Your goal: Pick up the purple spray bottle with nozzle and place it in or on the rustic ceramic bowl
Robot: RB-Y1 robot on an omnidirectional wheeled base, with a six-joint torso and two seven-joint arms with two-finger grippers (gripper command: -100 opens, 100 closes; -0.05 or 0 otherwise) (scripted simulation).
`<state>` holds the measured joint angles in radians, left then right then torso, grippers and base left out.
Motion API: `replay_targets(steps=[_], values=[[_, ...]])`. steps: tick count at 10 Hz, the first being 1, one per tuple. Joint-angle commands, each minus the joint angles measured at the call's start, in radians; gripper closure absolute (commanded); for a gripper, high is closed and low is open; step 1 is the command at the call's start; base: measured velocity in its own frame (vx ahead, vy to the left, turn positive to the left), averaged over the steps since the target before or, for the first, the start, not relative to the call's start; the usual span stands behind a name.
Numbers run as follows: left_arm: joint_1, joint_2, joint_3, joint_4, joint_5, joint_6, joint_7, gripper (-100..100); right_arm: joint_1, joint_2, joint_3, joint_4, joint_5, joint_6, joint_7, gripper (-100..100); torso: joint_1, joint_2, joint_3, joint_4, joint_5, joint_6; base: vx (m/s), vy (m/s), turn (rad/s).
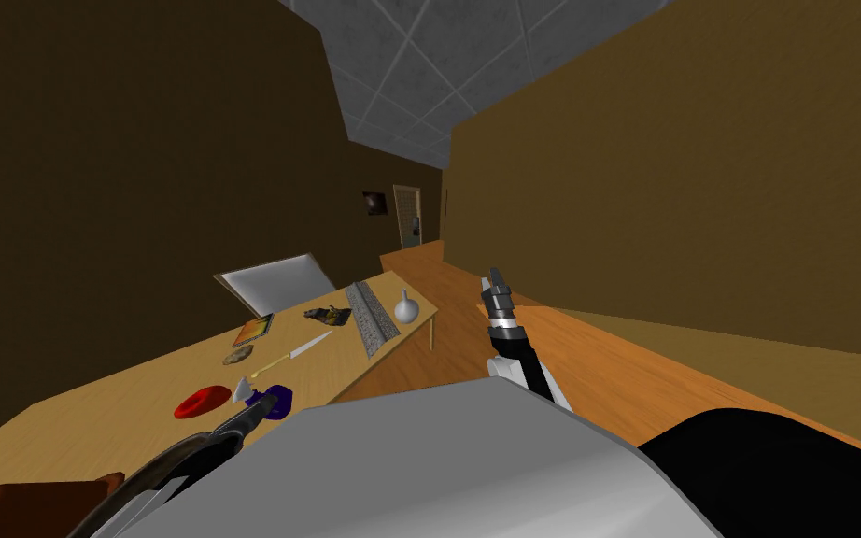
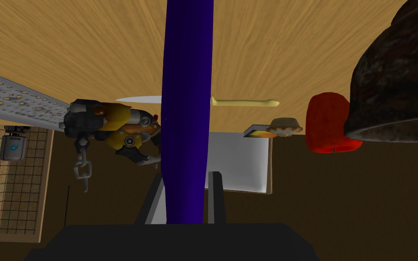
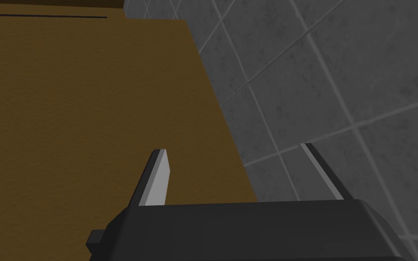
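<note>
My left pincer [image 2: 187, 176] is clenched on the purple spray bottle [image 2: 187, 81] above the wooden table [image 2: 90, 45] — grasp made, I judge, the carry to the nearby dark brown bowl [image 2: 394, 77] left — while my right pincer [image 3: 233, 148] idles released.

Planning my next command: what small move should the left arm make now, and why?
Probably a small lift straight up: the left gripper is shut on the purple bottle, and a red object lies on the table between it and the dark brown bowl.
</note>
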<state>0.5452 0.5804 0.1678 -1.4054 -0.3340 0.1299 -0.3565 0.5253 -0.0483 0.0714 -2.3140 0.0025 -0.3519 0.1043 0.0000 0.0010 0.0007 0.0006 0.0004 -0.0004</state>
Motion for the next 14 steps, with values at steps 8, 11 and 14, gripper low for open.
replay_targets(steps=[8, 11, 14], values=[[0.090, 0.009, 0.010, -0.065, 0.017, -0.048, -0.011, 100, 0.000, 0.000, 0.000, 0.000, 0.000, 0.000, 0.000, 0, -0.003, -0.005, -0.003, -0.001, -0.001, -0.001, 0.041, -0.014, 0.056], [0.105, 0.010, 0.010, -0.080, 0.020, -0.051, -0.012, 0, 0.000, 0.000, 0.000, 0.000, 0.000, 0.000, 0.000, 0, -0.002, -0.003, -0.002, -0.001, -0.001, 0.000, 0.038, -0.014, 0.045], [0.099, -0.022, 0.023, -0.081, 0.029, -0.093, -0.057, 100, 0.000, 0.000, 0.000, 0.000, 0.000, 0.000, 0.000, 0, -0.003, 0.011, 0.006, 0.002, -0.001, -0.001, -0.164, -0.031, 0.008]])
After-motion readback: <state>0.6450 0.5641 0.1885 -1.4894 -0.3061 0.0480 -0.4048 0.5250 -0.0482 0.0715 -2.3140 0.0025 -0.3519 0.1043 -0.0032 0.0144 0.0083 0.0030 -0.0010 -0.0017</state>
